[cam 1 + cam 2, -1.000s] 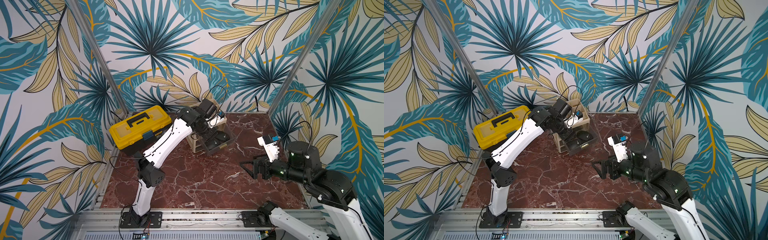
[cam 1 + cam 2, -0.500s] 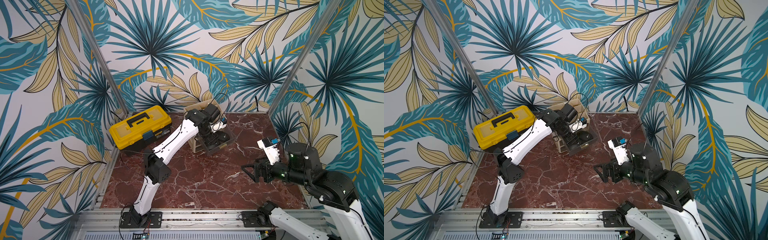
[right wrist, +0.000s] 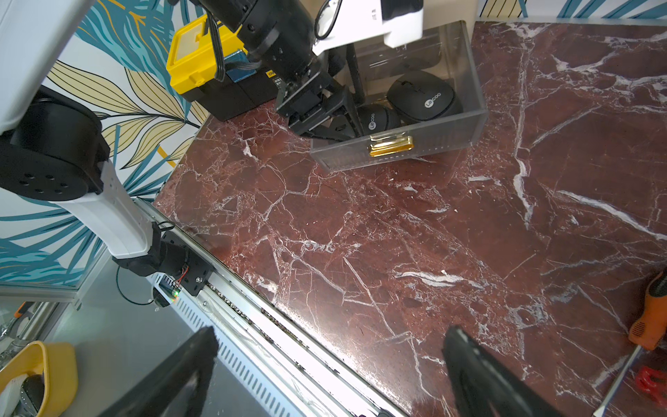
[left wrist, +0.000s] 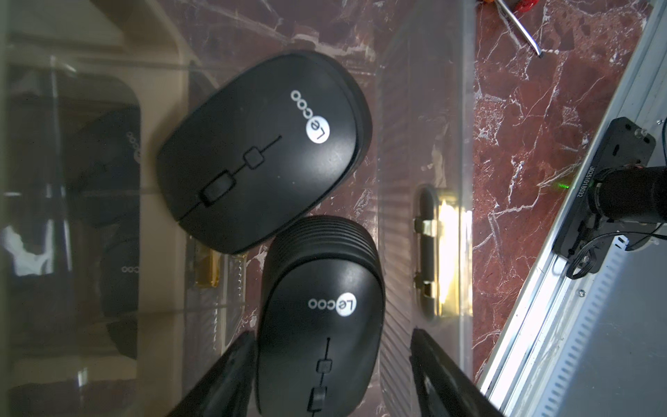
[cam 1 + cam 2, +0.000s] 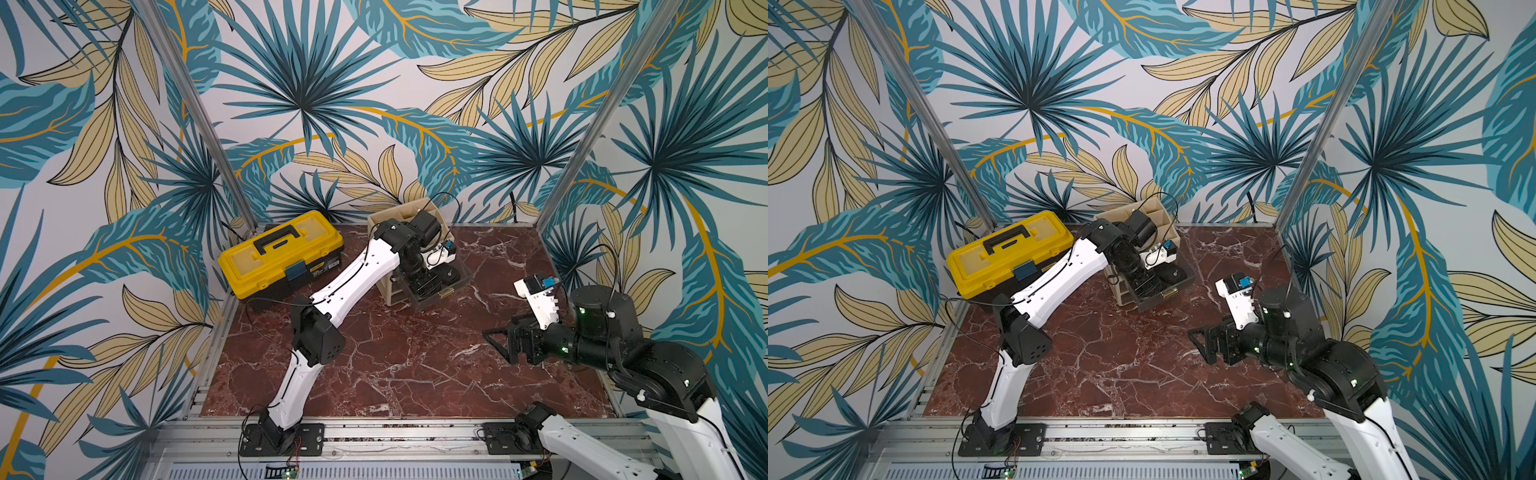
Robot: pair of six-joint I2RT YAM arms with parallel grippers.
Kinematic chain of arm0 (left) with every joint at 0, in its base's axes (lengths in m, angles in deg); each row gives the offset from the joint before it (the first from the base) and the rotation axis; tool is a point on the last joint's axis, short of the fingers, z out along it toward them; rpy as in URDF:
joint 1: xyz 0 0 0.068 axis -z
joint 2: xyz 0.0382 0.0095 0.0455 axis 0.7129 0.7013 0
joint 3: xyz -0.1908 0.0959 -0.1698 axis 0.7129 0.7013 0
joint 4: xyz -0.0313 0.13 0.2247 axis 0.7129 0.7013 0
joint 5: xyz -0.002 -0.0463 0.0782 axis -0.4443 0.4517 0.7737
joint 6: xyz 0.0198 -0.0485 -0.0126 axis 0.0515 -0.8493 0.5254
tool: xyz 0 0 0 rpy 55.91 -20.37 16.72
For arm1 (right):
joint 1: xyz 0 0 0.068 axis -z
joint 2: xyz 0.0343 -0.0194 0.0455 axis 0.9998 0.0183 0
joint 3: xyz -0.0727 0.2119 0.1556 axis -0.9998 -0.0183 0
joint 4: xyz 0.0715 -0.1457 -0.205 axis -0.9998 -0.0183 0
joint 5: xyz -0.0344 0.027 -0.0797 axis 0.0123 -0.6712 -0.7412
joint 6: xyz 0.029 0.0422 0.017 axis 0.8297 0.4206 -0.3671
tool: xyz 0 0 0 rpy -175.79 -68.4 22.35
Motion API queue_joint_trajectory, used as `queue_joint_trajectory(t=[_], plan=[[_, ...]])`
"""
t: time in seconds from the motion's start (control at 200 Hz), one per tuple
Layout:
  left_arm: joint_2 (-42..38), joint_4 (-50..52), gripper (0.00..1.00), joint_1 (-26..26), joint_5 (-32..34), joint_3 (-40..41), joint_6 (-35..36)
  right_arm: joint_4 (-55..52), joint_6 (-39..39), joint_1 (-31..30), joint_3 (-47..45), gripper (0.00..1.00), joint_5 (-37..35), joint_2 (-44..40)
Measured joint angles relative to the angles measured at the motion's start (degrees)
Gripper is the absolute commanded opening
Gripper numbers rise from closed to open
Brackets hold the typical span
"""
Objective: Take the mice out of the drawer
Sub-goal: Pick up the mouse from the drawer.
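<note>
The drawer [image 3: 397, 159], clear with a gold handle, stands pulled out of a beige cabinet [image 5: 399, 212] at the middle of the worktop's [image 5: 395, 365] back edge, and its front wall is angled toward the front right corner. Two mice [image 3: 422, 95] lie flat inside it with their logos up, touching each other just behind the front wall. The near mouse [image 4: 321, 325] is toward the drawer's left end and the far mouse [image 4: 260, 151] toward its right. The left gripper [image 4: 332, 334] reaches down into the drawer with its fingers released and spread to either side of the near mouse. One finger [image 4: 238, 357] lies against the mouse's side, while the other stands off it with a gap, close to the front wall, so room there is tight. Darker shapes show through the plastic deeper in the cabinet, but I cannot tell what they are. A yellow toolbox [image 5: 282, 253] fills the back left corner, just beside the left arm's elbow. The right gripper [image 5: 498, 338] hovers over the right half of the worktop, well apart from the drawer, with its fingers spread wide and holding nothing. Between the drawer front and the front edge runs a broad stretch of bare marble. In the right wrist view an orange-handled screwdriver [image 3: 649, 317] lies on the marble near the right arm.
</note>
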Motion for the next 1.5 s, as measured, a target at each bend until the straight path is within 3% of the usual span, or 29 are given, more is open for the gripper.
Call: queue_joint_trajectory(t=[0.931,1.497], plan=[[0.9,-1.6,0.74,3.0,11.9,0.0,-0.2,0.1,0.0,0.0,-0.8,1.0,-1.2,0.2],[0.9,-2.0,0.72,2.5,9.3,0.0,0.7,0.3,0.1,0.0,-1.0,0.99,-1.5,0.2]])
